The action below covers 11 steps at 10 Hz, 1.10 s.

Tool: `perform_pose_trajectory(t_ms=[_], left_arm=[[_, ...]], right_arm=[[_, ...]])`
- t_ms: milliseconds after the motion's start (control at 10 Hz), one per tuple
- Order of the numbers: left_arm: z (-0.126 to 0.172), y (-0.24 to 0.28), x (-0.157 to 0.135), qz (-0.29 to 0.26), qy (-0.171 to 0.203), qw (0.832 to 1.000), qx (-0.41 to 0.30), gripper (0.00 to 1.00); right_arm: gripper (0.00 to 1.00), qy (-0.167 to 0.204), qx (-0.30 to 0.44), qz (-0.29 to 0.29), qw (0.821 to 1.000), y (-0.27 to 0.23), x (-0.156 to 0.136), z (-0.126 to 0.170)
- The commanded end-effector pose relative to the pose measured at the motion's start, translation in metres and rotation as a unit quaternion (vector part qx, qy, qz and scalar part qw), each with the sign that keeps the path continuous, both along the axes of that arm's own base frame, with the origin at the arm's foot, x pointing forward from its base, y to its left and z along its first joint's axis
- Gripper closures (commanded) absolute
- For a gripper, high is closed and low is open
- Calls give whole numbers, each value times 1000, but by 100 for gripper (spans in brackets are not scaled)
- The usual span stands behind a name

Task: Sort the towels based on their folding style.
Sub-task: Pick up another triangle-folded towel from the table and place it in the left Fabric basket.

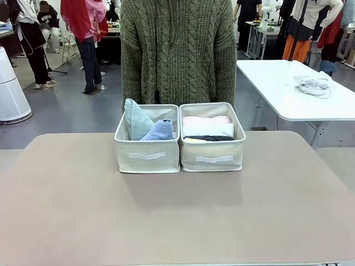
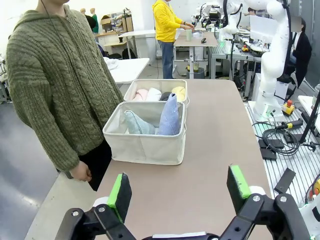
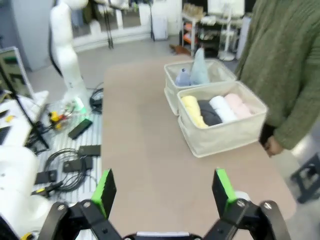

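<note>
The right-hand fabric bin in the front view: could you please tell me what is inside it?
The right bin holds four rolled towels side by side: yellow, dark grey, white and pink. Whatever lies beneath them is covered.

I see two beige fabric bins side by side, touching, on the far middle of the table [image 1: 177,216]. The left bin [image 1: 147,157] holds two cone towels: a pale grey-blue one [image 1: 135,119] standing tall and a lavender-blue one [image 1: 160,131] leaning beside it. The right bin [image 1: 213,156] holds rolls lying flat: pink [image 1: 206,120] farthest, then white [image 1: 208,130], dark grey [image 1: 211,138], and yellow [image 1: 192,141] at the near edge. A person in a green knit sweater [image 1: 177,50] stands just behind the bins.
</note>
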<state>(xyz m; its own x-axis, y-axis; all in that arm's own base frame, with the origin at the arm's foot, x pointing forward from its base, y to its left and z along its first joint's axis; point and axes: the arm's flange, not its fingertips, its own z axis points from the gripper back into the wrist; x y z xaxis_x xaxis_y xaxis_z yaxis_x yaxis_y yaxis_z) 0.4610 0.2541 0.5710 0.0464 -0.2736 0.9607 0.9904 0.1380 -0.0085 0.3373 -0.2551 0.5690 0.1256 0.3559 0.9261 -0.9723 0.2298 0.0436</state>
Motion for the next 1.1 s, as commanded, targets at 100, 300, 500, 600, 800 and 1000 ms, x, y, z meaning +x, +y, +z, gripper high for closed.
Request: perform_pose_trajectory(t_ms=[100,300,500,600,800,1000], left_arm=[[1,-1,-2,5,-1,1000,2,0],[1,-1,-2,5,-1,1000,2,0],[1,-1,-2,5,-1,1000,2,0],[1,-1,-2,5,-1,1000,2,0],[1,-1,-2,5,-1,1000,2,0],[1,-1,-2,5,-1,1000,2,0]], right_arm=[[0,-26,52,-57,997,-2,13,5],[0,-20,59,-71,996,-3,13,6],[0,-24,45,-43,998,-8,12,3],[0,-24,45,-43,998,-8,12,3],[0,-24,45,-43,998,-8,12,3],[0,-24,45,-43,998,-8,12,3]])
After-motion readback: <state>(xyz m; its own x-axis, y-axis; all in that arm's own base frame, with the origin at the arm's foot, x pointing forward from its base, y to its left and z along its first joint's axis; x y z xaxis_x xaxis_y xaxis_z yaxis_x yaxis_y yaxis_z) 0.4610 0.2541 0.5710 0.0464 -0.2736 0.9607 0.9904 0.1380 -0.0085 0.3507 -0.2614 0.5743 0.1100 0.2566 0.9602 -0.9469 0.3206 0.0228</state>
